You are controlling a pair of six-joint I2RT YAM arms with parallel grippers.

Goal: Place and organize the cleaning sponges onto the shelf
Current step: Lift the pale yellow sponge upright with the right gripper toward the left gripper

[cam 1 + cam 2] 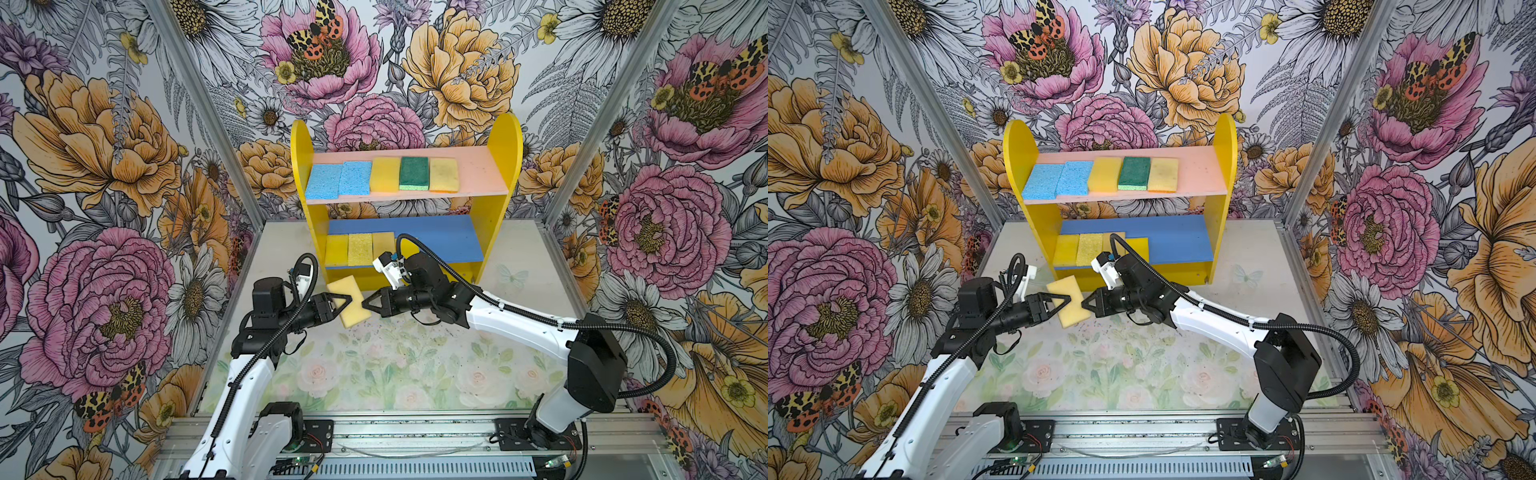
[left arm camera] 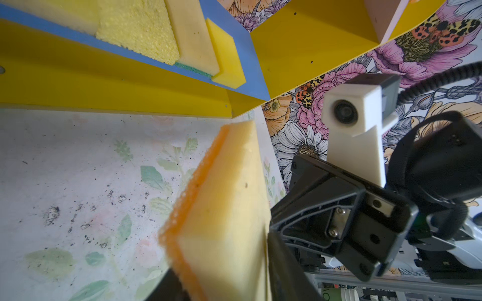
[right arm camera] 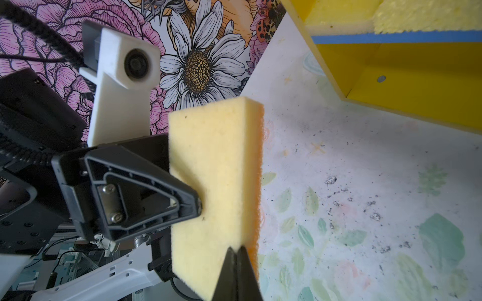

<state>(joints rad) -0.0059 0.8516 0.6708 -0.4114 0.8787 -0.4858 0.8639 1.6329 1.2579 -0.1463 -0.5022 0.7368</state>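
- Claw on the left arm [image 1: 348, 300]: clamped across the flat faces of a pale yellow sponge [image 1: 356, 316] with an orange backing, just in front of the shelf [image 1: 500, 199] at its lower left end.
- Right claw [image 1: 365, 306]: tips drawn together, holding nothing, at the opposite edge of that same sponge, also in front of the shelf.
- Pink upper board of the shelf: five sponges [image 1: 385, 174] lie in a row, two blue, one yellow, one green, one tan.
- Blue lower board of the shelf: four yellow sponges [image 1: 1090, 249] lie side by side toward its left panel.
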